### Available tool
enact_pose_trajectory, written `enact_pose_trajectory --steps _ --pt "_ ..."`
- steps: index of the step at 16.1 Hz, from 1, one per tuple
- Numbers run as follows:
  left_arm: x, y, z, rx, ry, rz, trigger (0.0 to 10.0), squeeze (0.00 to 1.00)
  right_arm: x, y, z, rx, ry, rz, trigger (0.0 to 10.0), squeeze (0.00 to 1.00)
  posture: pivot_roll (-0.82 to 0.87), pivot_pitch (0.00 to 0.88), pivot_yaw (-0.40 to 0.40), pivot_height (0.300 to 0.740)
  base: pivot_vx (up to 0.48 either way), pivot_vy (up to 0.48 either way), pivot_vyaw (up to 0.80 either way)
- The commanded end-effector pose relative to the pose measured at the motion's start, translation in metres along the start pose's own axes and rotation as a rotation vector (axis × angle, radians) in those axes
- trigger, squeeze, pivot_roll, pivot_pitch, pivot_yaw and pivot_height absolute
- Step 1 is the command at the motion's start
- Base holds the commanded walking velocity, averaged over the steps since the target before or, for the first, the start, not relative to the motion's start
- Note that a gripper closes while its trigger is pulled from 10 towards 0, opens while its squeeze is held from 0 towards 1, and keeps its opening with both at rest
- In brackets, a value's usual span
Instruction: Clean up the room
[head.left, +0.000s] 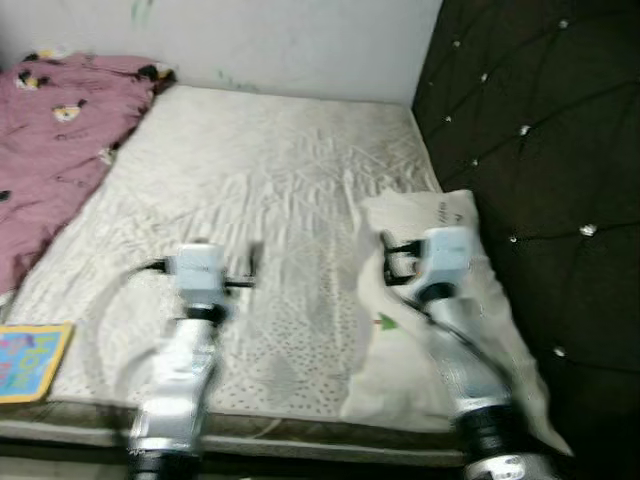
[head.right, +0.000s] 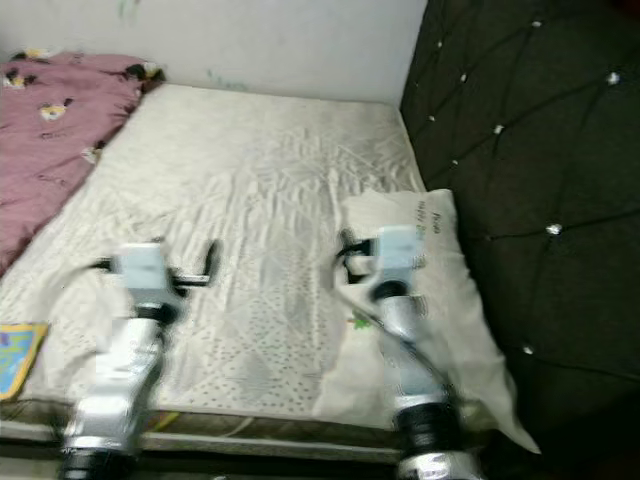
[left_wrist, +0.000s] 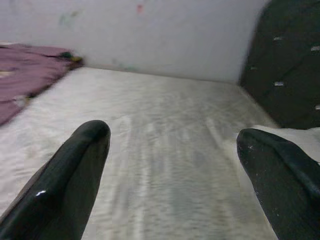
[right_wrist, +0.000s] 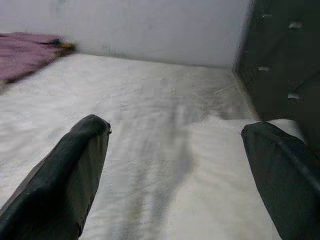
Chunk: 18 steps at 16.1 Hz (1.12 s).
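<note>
White pillow (head.left: 440, 320) (one), pink blanket (head.left: 55, 140)

Two silver arms with pale boxy wrists, thin black cables, and black-fingered left claw (left_wrist: 172, 150) and right claw (right_wrist: 175, 150).

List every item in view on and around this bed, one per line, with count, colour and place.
mattress: one, off-white patterned sheet, fills the middle of the scene.
pillow: one, off-white, on the mattress's right side against the headboard, under the right arm.
blanket: one, pink with small printed figures, bunched at the far left corner of the bed.
book: one, bright blue and yellow cover, at the near left edge of the mattress.
headboard: one, dark tufted with shiny studs, along the right.
wall: one, white, behind the bed.
left gripper: one, black fingers open, above the sheet.
right gripper: one, black fingers open, above the pillow.
</note>
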<state>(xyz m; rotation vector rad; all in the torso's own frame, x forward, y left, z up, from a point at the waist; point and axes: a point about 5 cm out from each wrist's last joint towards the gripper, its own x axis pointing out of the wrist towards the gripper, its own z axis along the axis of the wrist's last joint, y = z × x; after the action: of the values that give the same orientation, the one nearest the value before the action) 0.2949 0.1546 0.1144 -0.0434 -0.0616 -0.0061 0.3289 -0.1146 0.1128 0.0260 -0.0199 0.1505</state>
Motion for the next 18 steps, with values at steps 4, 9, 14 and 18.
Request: enact_pose_trajectory --steps 4,9,14,18 --pt "0.001 -0.01 0.0 -0.018 0.006 -0.023 10.0 0.0 0.0 -0.01 0.001 -0.028 -0.009 -0.026 10.0 0.0 0.02 0.025 -0.013 0.74 0.0 0.48 0.0" --pt "0.001 -0.009 0.0 -0.016 0.0 -0.022 10.0 0.0 0.0 -0.01 -0.001 -0.045 -0.007 -0.017 10.0 0.0 0.02 0.029 -0.014 0.74 0.0 0.48 0.0" --pt "0.001 -0.009 0.001 -0.014 -0.001 -0.021 10.0 0.0 0.0 -0.002 -0.011 -0.027 0.064 0.008 10.0 0.0 0.02 0.037 -0.015 0.74 0.0 0.48 0.0" --pt "0.002 -0.009 0.001 -0.015 0.001 -0.013 10.0 0.0 0.002 0.002 -0.007 -0.098 0.021 0.055 10.0 0.0 0.02 0.035 -0.012 0.74 0.0 0.48 0.0"
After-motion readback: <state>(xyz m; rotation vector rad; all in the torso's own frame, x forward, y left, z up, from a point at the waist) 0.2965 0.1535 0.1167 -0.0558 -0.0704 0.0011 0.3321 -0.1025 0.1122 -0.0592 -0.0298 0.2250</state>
